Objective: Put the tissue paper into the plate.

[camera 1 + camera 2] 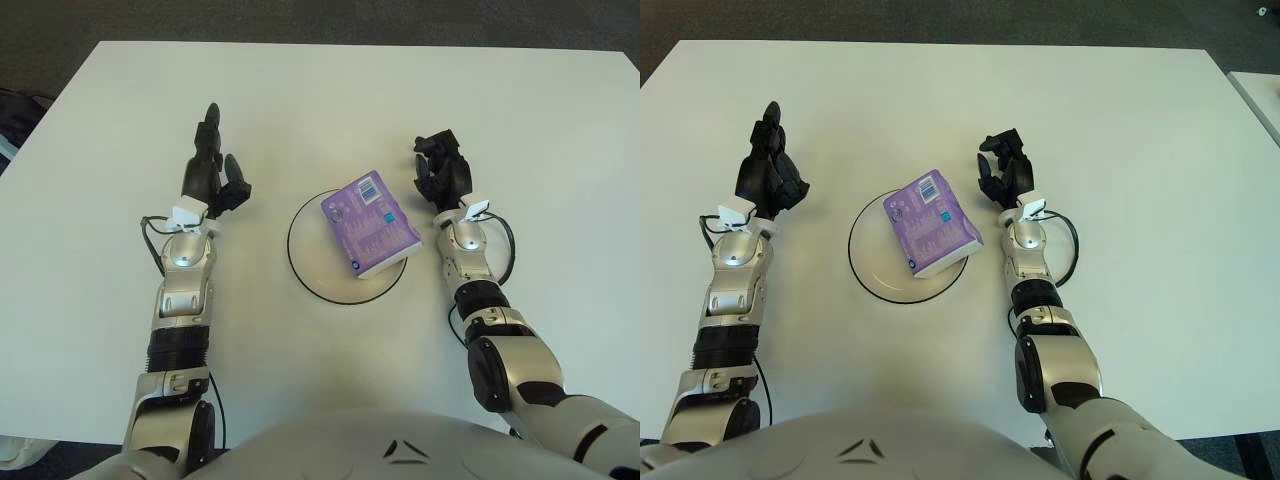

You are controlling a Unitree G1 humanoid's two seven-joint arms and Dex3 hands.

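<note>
A purple tissue pack (369, 223) lies on the white plate with a black rim (300, 270) at the table's middle, its right end reaching over the plate's right rim. My right hand (438, 172) shows just right of the pack, fingers curled, holding nothing. My left hand (213, 172) stands left of the plate, fingers extended upward and empty.
The white table (330, 95) stretches around the plate, with its far edge against a dark floor. A dark object (14, 110) shows past the table's left edge.
</note>
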